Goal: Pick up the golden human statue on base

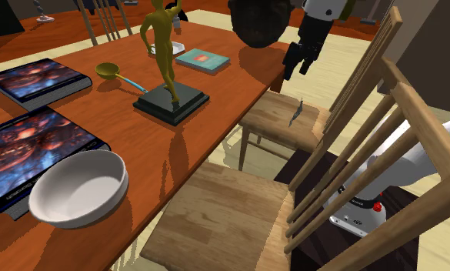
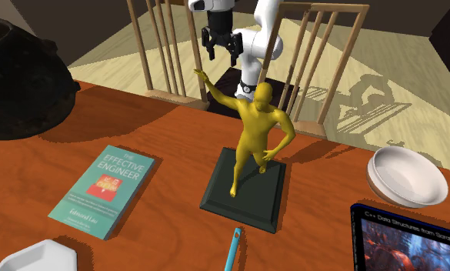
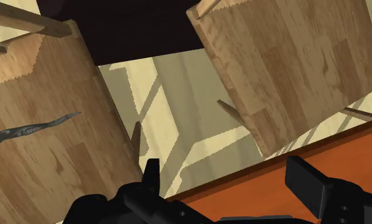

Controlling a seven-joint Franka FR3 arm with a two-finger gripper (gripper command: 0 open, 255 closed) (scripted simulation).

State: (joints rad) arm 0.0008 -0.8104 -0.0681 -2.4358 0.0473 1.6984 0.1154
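Note:
The golden human statue (image 1: 165,48) stands upright on a dark square base (image 1: 171,102) in the middle of the orange-brown wooden table (image 1: 142,150). One of its arms is raised. In the second exterior view the statue (image 2: 258,127) and its base (image 2: 245,191) are in the centre. My black gripper (image 1: 296,71) hangs open above the farther chair seat, off the table's edge and well apart from the statue. Seen from across the table, the gripper (image 2: 221,52) is behind the statue with its fingers apart. In the wrist view the gripper (image 3: 229,184) holds nothing and looks down on chair seats and the table edge.
Two wooden chairs (image 1: 231,215) (image 1: 281,115) stand along the table's near edge; a thin grey object (image 1: 296,114) lies on the farther seat. On the table are a white bowl (image 1: 78,187), two dark books (image 1: 37,81), a teal book (image 2: 102,190), a golden ladle with a blue handle (image 2: 232,250) and a dark pot (image 2: 19,77).

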